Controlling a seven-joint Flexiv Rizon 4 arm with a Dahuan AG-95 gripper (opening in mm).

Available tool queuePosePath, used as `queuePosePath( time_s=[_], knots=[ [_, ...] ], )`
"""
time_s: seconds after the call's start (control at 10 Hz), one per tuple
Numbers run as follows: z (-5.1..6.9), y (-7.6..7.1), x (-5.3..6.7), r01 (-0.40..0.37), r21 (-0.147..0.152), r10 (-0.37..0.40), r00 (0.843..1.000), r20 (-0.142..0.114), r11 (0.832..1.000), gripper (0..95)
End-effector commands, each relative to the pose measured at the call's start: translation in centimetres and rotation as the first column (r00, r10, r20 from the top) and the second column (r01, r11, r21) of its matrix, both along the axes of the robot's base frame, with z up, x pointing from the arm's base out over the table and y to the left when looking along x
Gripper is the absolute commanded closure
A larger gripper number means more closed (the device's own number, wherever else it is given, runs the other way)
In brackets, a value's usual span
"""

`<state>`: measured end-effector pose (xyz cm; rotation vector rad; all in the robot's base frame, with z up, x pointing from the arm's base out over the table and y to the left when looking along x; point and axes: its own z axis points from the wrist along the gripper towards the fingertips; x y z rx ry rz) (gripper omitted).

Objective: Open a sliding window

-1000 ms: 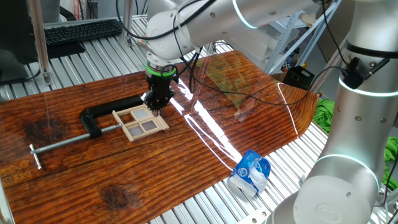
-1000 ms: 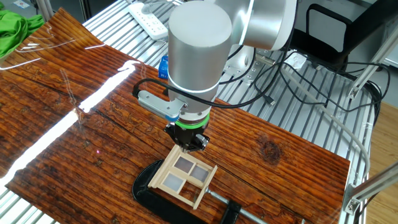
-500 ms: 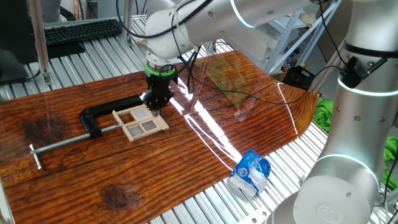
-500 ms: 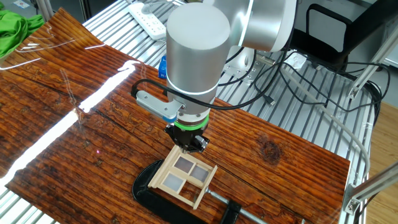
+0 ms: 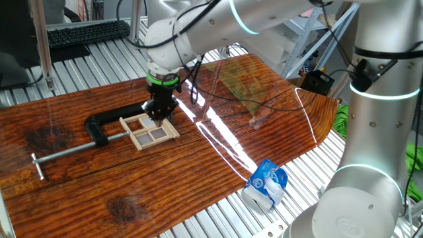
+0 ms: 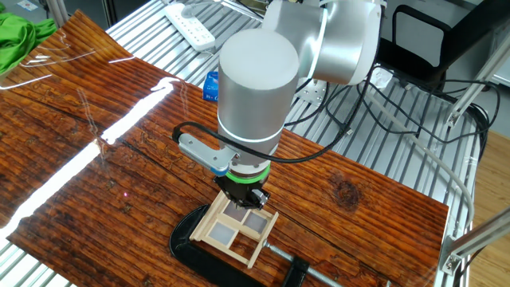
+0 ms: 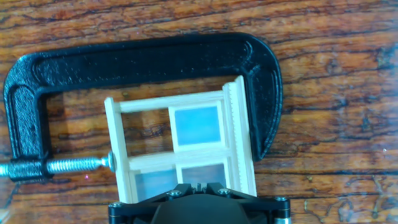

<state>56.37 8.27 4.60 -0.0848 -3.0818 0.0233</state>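
The pale-wood sliding window (image 7: 180, 152), a rectangular frame with crossbars and greyish translucent panes, is held flat on the grained wooden desk (image 5: 218, 165) inside a black cast C-shaped clamp (image 7: 140, 59), with the gripper (image 5: 160, 118) poised on its edge, jaws closed.

The small pale-wood sliding window (image 7: 180, 149) lies flat on the brown wooden tabletop (image 5: 218, 165), directly under the hand (image 5: 160, 116), inside the black metal C-clamp (image 7: 124, 62).
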Motion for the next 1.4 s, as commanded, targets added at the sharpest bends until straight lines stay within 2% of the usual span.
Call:
queuePosePath(
  time_s=[0.1, 0.4, 0.8, 1.4],
  knots=[
    [-0.5, 0.2, 0.1, 0.000, -0.006, 0.000, 1.000, 0.003, 1.000, 95.0],
    [-0.9, 0.3, 0.2, -0.010, -0.004, 0.010, 1.000, -0.006, 1.000, 95.0],
    [-2.0, 0.7, 0.5, -0.007, 0.013, 0.007, 1.000, -0.005, 1.000, 95.0],
    [-2.6, 0.9, 0.6, -0.012, 0.019, 0.012, 1.000, -0.005, 1.000, 95.0]
  ],
)
